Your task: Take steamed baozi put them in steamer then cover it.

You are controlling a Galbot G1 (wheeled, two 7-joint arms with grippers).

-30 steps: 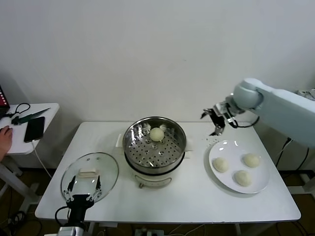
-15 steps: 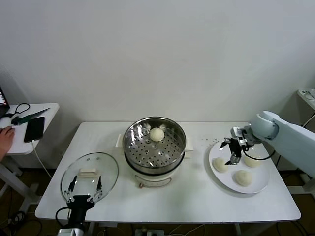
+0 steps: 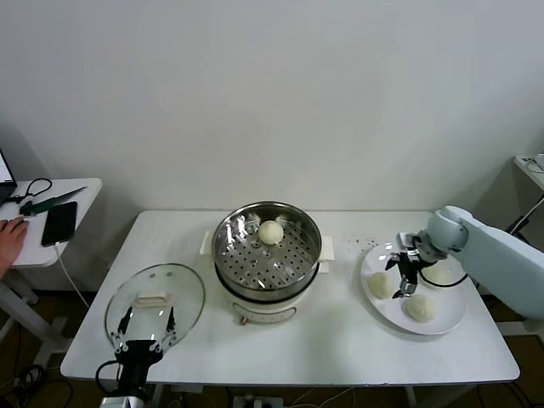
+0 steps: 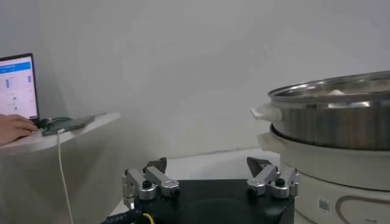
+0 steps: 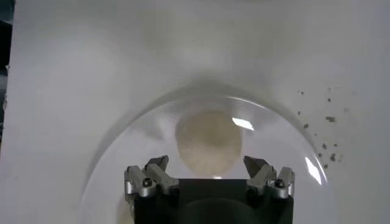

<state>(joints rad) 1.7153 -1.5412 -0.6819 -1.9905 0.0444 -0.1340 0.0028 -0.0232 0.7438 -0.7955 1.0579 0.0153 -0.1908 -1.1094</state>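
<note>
One steamed baozi (image 3: 270, 232) is sitting in the steamer (image 3: 267, 252) at frame centre; three are lying on the white plate (image 3: 450, 320) at right. The right gripper (image 3: 404, 276) is hovering over the plate's leftmost bun (image 5: 209, 141), fingers spread, seemingly not touching. The cover (image 3: 155, 307) is resting lower left, the left gripper (image 3: 144, 324) waiting open beside it.

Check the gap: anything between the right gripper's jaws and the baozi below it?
Nothing. In the right wrist view, the right gripper hangs with jaws open straddling one baozi on the plate; no obstruction between.
</note>
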